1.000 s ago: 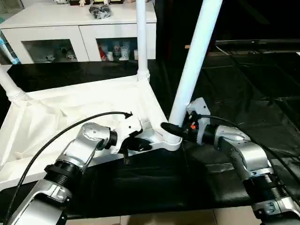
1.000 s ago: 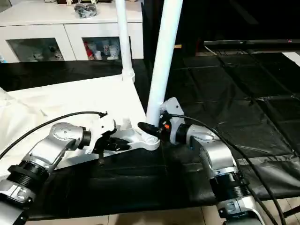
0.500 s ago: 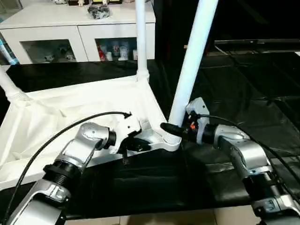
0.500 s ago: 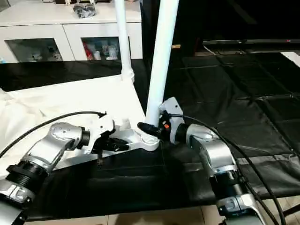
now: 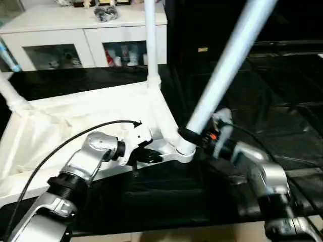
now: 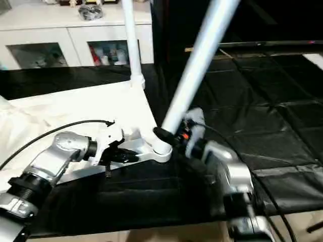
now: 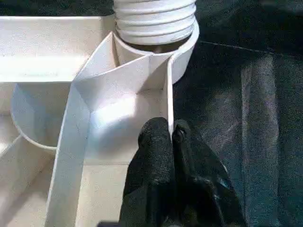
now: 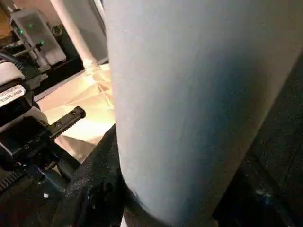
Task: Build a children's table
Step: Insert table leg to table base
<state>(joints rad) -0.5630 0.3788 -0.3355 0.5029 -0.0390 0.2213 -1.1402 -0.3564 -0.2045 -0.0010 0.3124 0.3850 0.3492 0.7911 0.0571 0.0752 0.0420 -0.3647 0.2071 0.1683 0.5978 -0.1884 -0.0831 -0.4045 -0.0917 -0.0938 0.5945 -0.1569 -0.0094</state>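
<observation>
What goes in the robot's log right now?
left gripper: shut on tabletop rib | right gripper: holding leg | leg: tilted in corner socket

The upper end of the tilted leg (image 5: 227,70) is running out past the top edge of the head views, as is the upright far leg (image 5: 150,40). The right gripper (image 5: 189,137) and its forearm are smearing with motion blur, and the leg is hiding its far finger. The leg's threaded foot (image 7: 154,19) is being cropped in the left wrist view. The small items behind the cabinet's glass doors (image 5: 121,53) are possibly bottles, too small to identify.
</observation>
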